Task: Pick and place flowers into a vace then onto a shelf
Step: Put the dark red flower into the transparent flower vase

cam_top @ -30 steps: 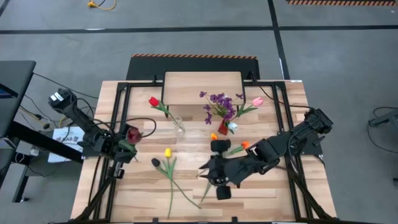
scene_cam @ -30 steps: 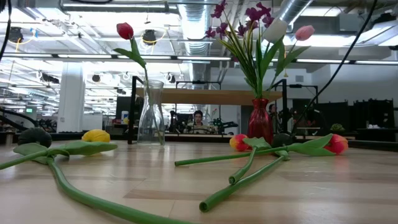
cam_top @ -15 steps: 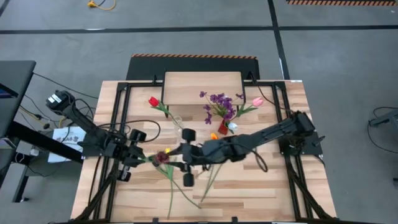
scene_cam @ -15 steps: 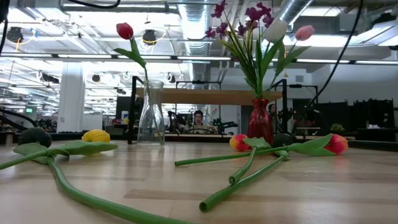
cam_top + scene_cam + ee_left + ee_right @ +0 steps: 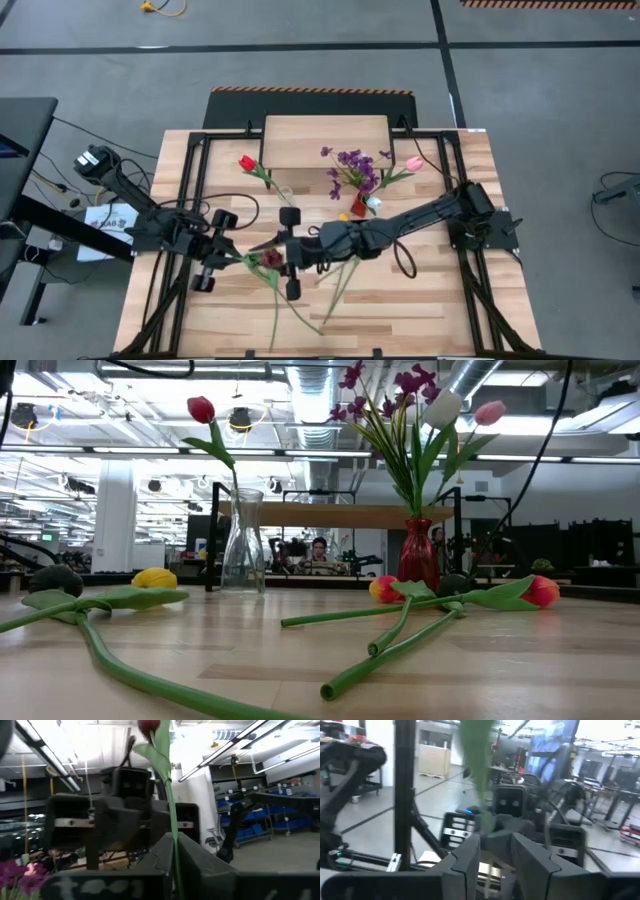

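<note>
L end effector (image 5: 232, 254) clenched on maroon tulip (image 5: 270, 259) stem, mid-worktop, lifted. R end effector (image 5: 283, 256) facing it at 3 o'clock, jaws part-open round same stem; handover looks underway, can't tell if R grips yet. Outward: clear vase (image 5: 287, 201) at 12 w/ red tulip (image 5: 246, 162); red vase (image 5: 358, 206) at 1 w/ purple sprig (image 5: 352, 161), pink, white. Yellow tulip (image 5: 154, 578) + orange ones (image 5: 384, 589) on worktop (image 5: 420, 300). Shelf (image 5: 325, 140) at 12, bare. Approx half flowers placed; vases not yet shelved.
</note>
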Controlling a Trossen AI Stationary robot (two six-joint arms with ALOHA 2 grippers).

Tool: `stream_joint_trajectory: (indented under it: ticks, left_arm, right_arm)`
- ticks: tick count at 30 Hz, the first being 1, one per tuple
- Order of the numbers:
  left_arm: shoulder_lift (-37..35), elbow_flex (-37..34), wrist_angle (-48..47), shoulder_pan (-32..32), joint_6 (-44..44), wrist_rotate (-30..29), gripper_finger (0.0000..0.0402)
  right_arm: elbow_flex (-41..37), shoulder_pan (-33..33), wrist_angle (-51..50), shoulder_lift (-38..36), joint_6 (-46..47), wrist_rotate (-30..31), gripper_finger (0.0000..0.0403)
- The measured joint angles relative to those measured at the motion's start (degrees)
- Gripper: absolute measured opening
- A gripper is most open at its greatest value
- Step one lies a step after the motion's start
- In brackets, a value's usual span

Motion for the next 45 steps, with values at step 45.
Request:
stream_joint_trajectory:
  ticks: [45]
  left_arm:
    - [0.0, 0.04, -2.31, 3.28, -2.52, -0.25, 0.0]
  right_arm:
    - [-0.03, -1.33, 3.61, 0.0, -5.18, 1.31, 0.0107]
